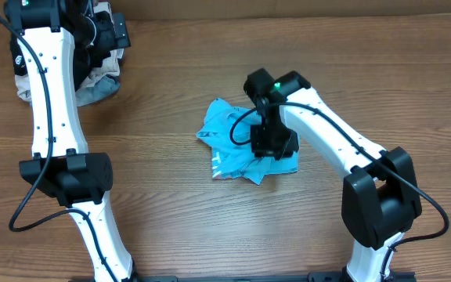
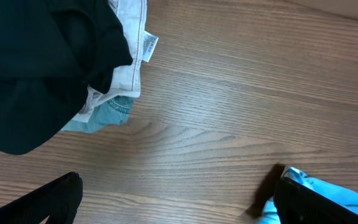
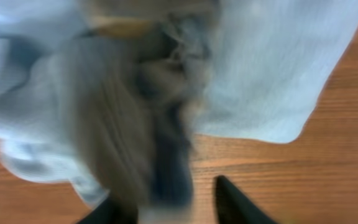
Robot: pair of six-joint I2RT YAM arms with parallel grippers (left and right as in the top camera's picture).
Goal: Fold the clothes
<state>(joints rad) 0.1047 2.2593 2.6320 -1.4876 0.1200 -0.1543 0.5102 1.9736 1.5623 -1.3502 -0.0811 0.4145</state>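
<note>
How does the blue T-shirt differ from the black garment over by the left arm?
Colour: the blue T-shirt is sky blue; the black garment is black.
Place: the T-shirt lies mid-table; the black garment sits at the far left.
Support: the T-shirt rests on the bare table; the black garment lies over paler clothes.
Both are crumpled, not folded.

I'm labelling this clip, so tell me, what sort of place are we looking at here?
Probably a robotics lab bench for laundry-folding trials: a white left arm and right arm at a wood-grain table, a crumpled sky-blue T-shirt mid-table, and a pile of other garments near one corner.
</note>
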